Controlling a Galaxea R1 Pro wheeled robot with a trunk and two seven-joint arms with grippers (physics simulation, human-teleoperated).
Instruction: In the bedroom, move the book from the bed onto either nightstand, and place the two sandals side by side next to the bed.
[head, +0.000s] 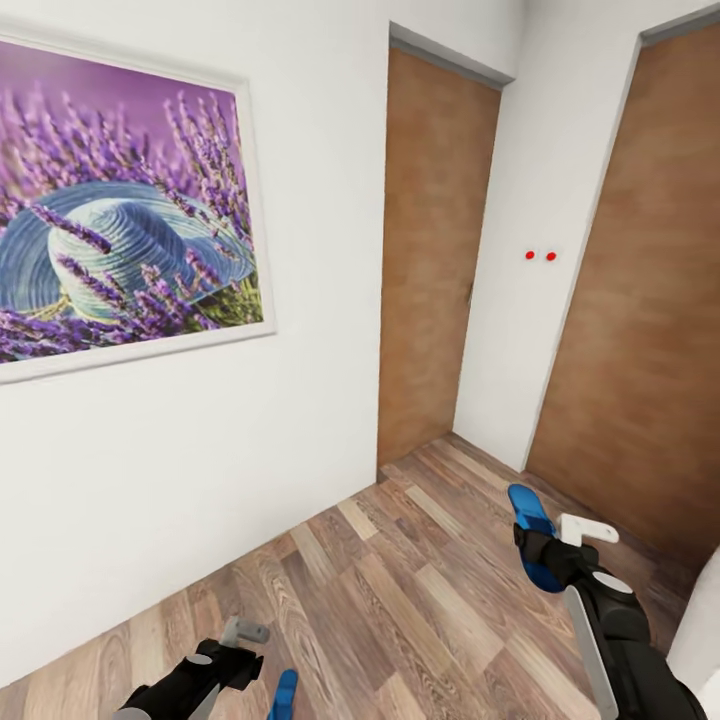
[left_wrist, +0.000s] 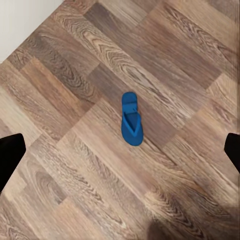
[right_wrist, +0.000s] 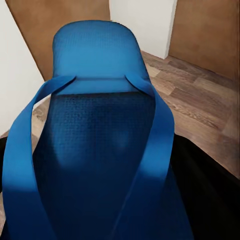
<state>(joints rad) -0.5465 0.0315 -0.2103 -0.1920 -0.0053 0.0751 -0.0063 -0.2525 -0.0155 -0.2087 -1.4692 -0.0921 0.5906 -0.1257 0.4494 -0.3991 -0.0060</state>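
Observation:
My right gripper (head: 545, 550) is shut on a bright blue sandal (head: 528, 512), held above the wood floor near the right door. In the right wrist view this sandal (right_wrist: 100, 130) looms close, straps and sole toward the camera. The second blue sandal (left_wrist: 132, 119) lies flat on the floor planks, and its tip (head: 285, 695) shows at the bottom edge of the head view. My left gripper (head: 248, 650) hangs open above it, its dark fingertips (left_wrist: 10, 157) spread wide to either side and well apart from it. The book and the nightstand are out of view.
A white wall with a framed lavender-and-hat picture (head: 120, 210) stands at the left. Two brown wooden doors (head: 435, 250) (head: 640, 300) close off the far corner. A pale white shape (head: 700, 620) at the lower right may be the bed; I cannot tell.

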